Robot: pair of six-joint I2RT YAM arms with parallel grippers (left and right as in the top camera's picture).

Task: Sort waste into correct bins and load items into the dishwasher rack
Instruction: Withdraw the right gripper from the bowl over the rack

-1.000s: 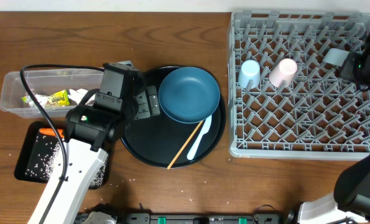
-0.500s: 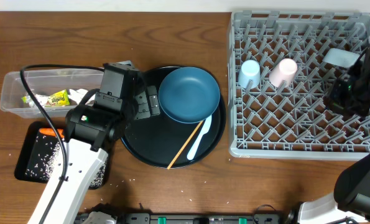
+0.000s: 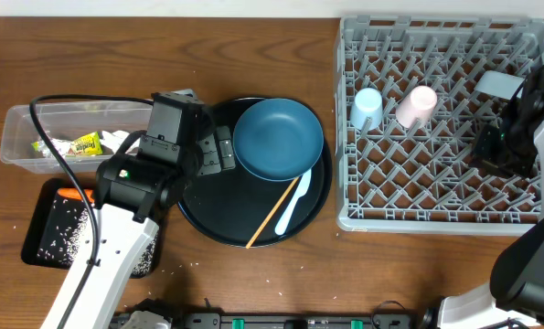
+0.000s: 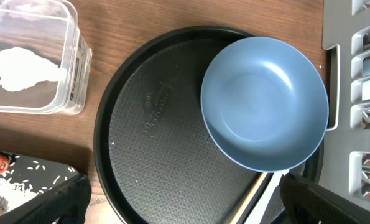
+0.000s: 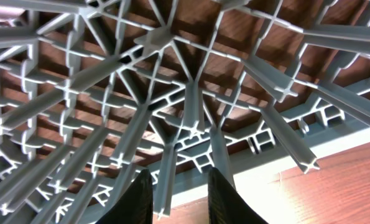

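The wooden worktop (image 3: 162, 55) shows open wood along its far side and in the near strip in front of the trays. The dishwasher rack (image 3: 436, 183) fills the right end, its left wall just beside the round black tray (image 3: 226, 215), with only a thin strip of wood between them. The right gripper (image 3: 496, 151) hangs low over the rack's right part, near its front wall. In the right wrist view its jaws are parted, with nothing between them and only pegs and ribs below.

The dark-blue plate (image 3: 278, 139) lies on the far right part of the round tray, its rim reaching the tray's rim on the rack side. The left gripper (image 4: 185, 186) sits over the tray's left part, jaws spread wide and holding nothing.

The clear box (image 3: 20, 119) stands at the left, holding the yellow-green wrapper (image 3: 87, 143) and the white tissue (image 4: 23, 65). The shallow black tray (image 3: 34, 206) lies in front of the box, with rice (image 3: 57, 233) and the carrot (image 3: 70, 195) in it.

In the rack's far left corner, the light-blue cup (image 3: 367, 108) and pink cup (image 3: 417, 106) stand side by side. The light-blue bowl (image 3: 494, 84) sits far right, partly behind the arm. The spoon (image 3: 290, 206) and chopstick (image 3: 270, 217) lie slantwise against the plate's near edge, and the chopstick's low end reaches the tray's rim.
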